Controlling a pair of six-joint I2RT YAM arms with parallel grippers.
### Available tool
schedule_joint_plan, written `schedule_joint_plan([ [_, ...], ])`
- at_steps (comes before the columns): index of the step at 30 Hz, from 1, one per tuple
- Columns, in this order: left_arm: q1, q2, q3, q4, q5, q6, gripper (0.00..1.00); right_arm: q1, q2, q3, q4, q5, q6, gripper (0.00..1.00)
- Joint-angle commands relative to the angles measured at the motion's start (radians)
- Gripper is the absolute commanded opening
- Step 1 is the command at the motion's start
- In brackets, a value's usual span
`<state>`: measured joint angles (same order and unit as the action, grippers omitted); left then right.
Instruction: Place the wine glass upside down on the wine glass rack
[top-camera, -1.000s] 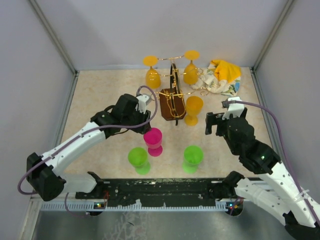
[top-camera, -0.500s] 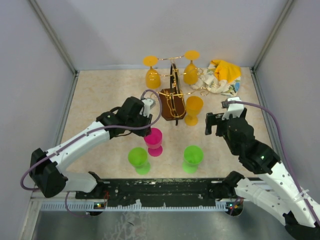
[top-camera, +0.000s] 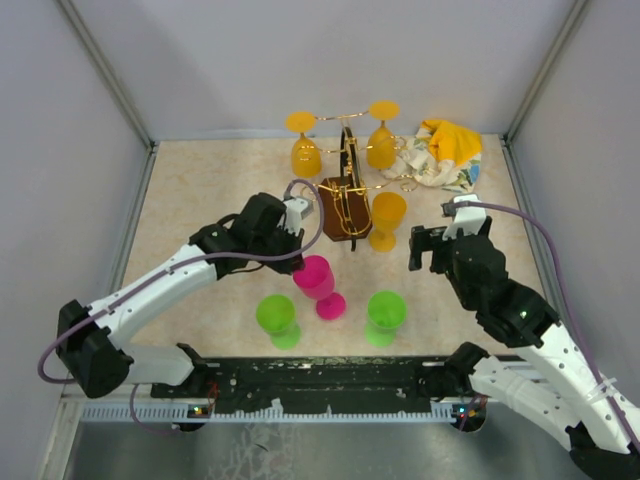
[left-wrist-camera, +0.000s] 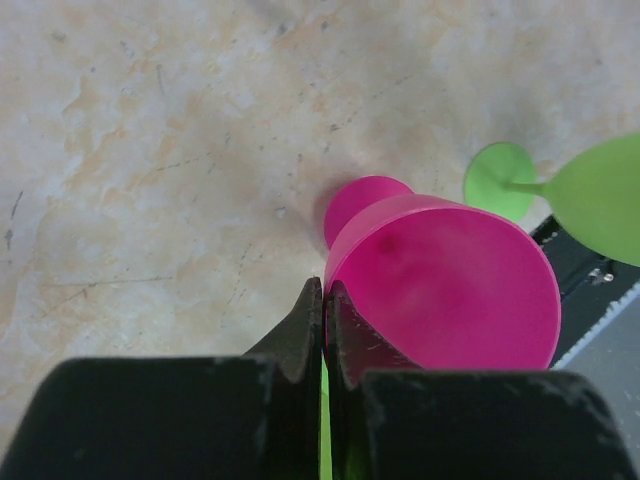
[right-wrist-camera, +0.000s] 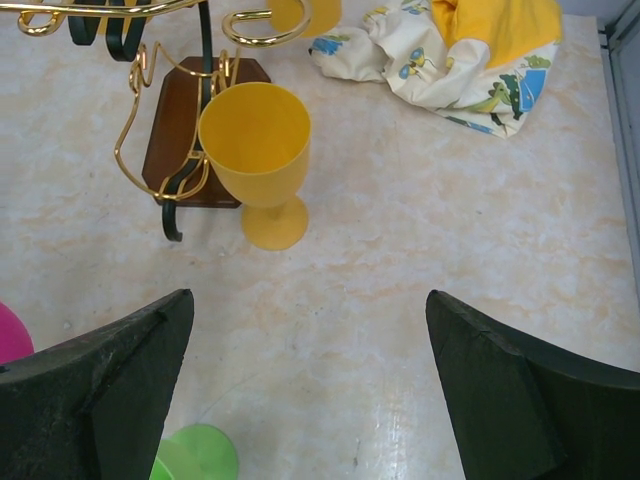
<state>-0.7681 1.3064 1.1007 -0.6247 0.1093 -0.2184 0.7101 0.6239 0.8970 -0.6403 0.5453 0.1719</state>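
Observation:
A pink wine glass (top-camera: 317, 277) leans tilted on the table, its foot (top-camera: 331, 305) toward the near right. My left gripper (top-camera: 297, 252) is shut on its rim; in the left wrist view the jaws pinch the pink glass's (left-wrist-camera: 440, 275) wall, one finger inside the bowl and one outside, with the left gripper (left-wrist-camera: 325, 292) at the rim's left edge. The wine glass rack (top-camera: 345, 196), gold wire on a brown base (right-wrist-camera: 186, 125), stands behind with two yellow glasses (top-camera: 304, 150) hanging upside down. My right gripper (top-camera: 428, 246) (right-wrist-camera: 308, 300) hangs open over bare table.
An upright yellow glass (top-camera: 386, 218) (right-wrist-camera: 258, 150) stands right of the rack's base. Two green glasses (top-camera: 275, 317) (top-camera: 385, 312) stand near the front edge. A crumpled yellow and white cloth (top-camera: 438, 152) lies at the back right. Grey walls enclose the table.
My left gripper has closed on the pink glass's rim. The glass, upright before, now tilts with its foot swung to the near right. The right arm has not moved.

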Motion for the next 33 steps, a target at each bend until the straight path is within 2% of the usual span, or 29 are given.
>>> schedule_joint_plan([
  [1,-0.007,-0.092,0.053,0.116,0.186,0.037,0.0,-0.006,-0.009,0.025,0.031,-0.046,0.023,0.99],
  [3,-0.007,-0.124,0.076,0.145,0.223,0.047,0.0,-0.006,-0.007,0.029,0.039,-0.06,0.028,0.99],
  [5,-0.007,-0.156,0.113,0.139,0.202,0.06,0.0,-0.007,-0.002,0.03,0.04,-0.064,0.03,0.99],
  [13,-0.007,-0.226,0.254,0.016,0.122,0.148,0.0,-0.006,-0.007,0.039,0.089,-0.145,0.029,0.99],
  [22,-0.007,-0.286,0.321,0.078,0.119,0.169,0.0,-0.006,-0.06,0.057,0.199,-0.283,0.071,0.99],
  [27,-0.006,-0.35,0.307,0.23,0.07,0.22,0.0,-0.006,-0.104,0.063,0.275,-0.338,0.114,0.99],
  [30,-0.006,-0.38,0.261,0.376,0.047,0.27,0.0,-0.006,-0.111,0.061,0.331,-0.348,0.16,0.99],
  [33,-0.007,-0.398,0.175,0.593,0.036,0.329,0.0,-0.006,-0.097,0.041,0.42,-0.385,0.203,0.99],
])
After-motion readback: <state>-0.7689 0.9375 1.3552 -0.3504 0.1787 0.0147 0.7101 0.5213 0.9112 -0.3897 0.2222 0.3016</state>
